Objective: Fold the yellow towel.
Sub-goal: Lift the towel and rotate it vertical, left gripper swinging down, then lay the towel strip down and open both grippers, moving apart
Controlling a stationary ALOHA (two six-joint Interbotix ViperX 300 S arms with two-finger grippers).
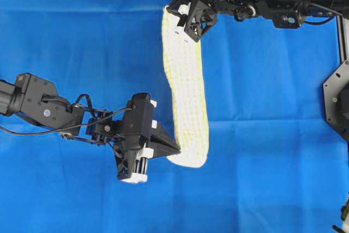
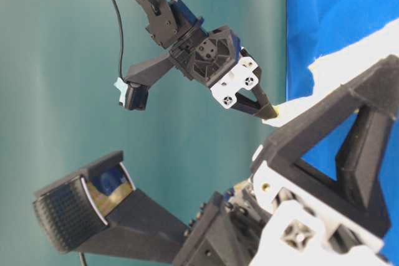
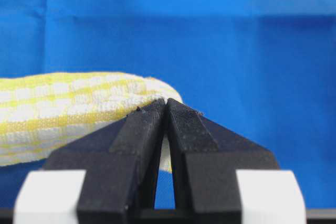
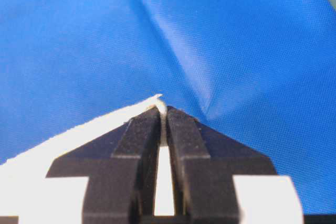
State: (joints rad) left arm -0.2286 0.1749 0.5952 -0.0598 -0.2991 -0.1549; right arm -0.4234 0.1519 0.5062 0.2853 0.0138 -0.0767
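Already the towel (image 1: 186,88) is gathered into a long narrow band, stretched above the blue cloth (image 1: 82,36) that covers the tabletop. It runs from the right pincer (image 1: 192,32) at the far end to the left pincer (image 1: 175,149) at the near end. Each pincer is clamped on a towel end: the left wrist view shows its jaws pressed together over the checked fabric, and the right wrist view shows a sliver of pale hem caught at the jaw tips. The band's near end curls round just beside the left pincer, and the whole strip looks doubled lengthwise, so I judge at least one fold is made. What seems left is to bring the two ends together, or lay the band down and halve it across, then let go and leave it flat. Whether the layers line up neatly underneath cannot be told from these views.
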